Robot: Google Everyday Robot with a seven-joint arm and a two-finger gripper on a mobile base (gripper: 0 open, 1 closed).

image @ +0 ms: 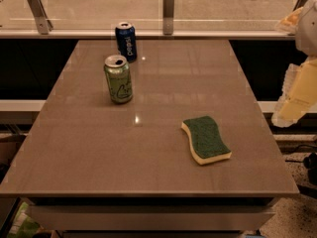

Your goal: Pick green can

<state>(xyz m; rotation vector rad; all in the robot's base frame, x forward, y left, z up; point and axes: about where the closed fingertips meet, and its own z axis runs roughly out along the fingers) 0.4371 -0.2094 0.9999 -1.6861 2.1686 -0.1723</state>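
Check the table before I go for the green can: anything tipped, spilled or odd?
Nothing stands out. The green can and blue can stand upright and apart, no spill shows on the table, and the sponge lies flat, green side up. The end effector is off the table's right edge.

My claw (296, 95) hangs at the right edge beside a glossy brown worktop (148, 138), glass rail (99, 9) on metal posts (169, 11) behind, speckled floor (293, 218) below.
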